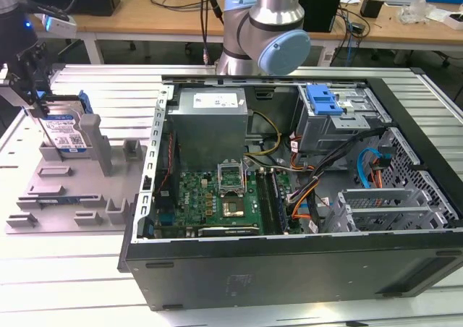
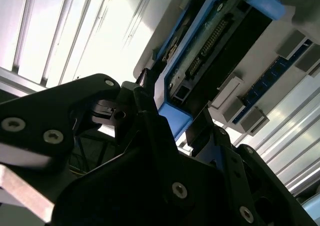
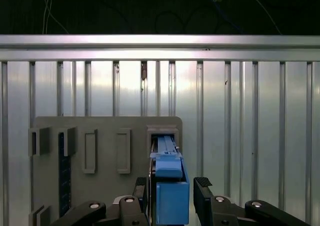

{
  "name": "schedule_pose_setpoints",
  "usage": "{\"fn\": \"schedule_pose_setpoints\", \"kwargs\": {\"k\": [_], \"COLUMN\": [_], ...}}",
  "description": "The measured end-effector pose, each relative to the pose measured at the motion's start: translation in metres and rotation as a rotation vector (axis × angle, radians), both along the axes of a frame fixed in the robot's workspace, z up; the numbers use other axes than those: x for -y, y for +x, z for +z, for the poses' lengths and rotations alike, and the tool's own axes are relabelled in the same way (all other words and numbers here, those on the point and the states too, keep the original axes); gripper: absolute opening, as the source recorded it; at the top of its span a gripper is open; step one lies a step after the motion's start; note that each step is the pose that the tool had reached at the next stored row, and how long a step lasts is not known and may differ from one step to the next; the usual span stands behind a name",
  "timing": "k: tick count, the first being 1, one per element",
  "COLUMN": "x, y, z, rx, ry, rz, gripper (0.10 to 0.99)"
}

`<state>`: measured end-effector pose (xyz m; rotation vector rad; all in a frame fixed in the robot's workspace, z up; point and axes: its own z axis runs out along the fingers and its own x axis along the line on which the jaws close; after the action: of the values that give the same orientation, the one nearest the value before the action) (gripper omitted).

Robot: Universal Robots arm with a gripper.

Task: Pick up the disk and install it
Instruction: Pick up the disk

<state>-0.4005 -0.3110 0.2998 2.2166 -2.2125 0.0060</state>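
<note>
Over at the exterior view's left, the pincer hangs right over the disk. The disk stands upright on its edge in a slot of the grey holder tray, which lies on the ribbed metal table. Its white and blue label faces the camera, silver metal around it and blue carrier frame on the edges. The print on the label is too small to read.

In the first wrist view we look straight down. The blue top edge of the disk sits between the two black fingers, and the pincer straddles it. It's spread, with a thin gap showing beside one finger, so there's no pinch yet. The disk is seated in its slot in the tray, with other slots alongside.

The second wrist view comes in from below and close. The pincer flanks the blue frame, and the disk's connector end with its row of pins runs away from the camera.

Well apart from all this, toward the exterior view's right, the open computer case lies on its side on the table. Inside are a green motherboard, a grey power supply with a white sticker I can't read, and a blue latch on the drive cage. The arm's base rises behind the case.
</note>
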Motion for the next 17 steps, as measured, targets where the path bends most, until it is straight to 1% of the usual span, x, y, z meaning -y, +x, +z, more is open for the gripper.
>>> {"fn": "schedule_pose_setpoints", "kwargs": {"k": [17], "x": [0.0000], "y": [-0.0016], "z": [-0.0024], "rx": [0.0001], "ry": [0.000], "rz": [0.000], "gripper": [0.498]}}
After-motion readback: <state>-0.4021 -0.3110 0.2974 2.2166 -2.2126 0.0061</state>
